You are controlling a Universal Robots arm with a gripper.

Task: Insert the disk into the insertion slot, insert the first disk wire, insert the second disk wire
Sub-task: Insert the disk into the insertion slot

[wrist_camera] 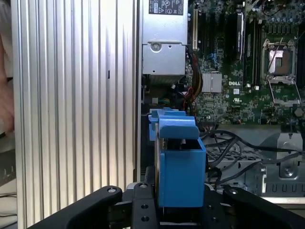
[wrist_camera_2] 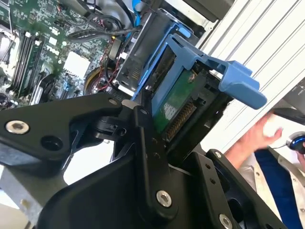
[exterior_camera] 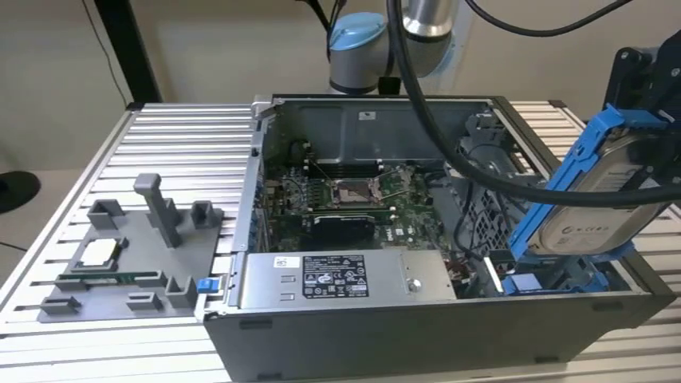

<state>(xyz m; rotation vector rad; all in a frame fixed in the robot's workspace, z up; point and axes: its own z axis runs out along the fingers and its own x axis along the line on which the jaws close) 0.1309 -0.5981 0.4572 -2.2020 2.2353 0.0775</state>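
Observation:
The disk [exterior_camera: 596, 199], silver-faced in a bright blue carrier frame, hangs steeply tilted above the open computer case's side at the exterior view's right. My gripper [exterior_camera: 643, 96] is shut on its upper end. Both wrist views show the black fingers [wrist_camera_2: 144, 125] clamped on the carrier [wrist_camera: 178, 167], the second also the disk's green circuit board [wrist_camera_2: 175, 106]. The insertion slot [exterior_camera: 537, 281], perforated grey metal with blue rails, sits just below the disk's lower end. Loose black wires [wrist_camera: 224, 143] lie in the case beside the bay.
A grey power-supply box [exterior_camera: 324, 279] fills the case's front, with the motherboard [exterior_camera: 352, 195] behind it. A grey fixture tray [exterior_camera: 123, 267] lies at the exterior view's left on the ribbed table [exterior_camera: 191, 128]. A person's hand [wrist_camera_2: 255, 138] is beside the table.

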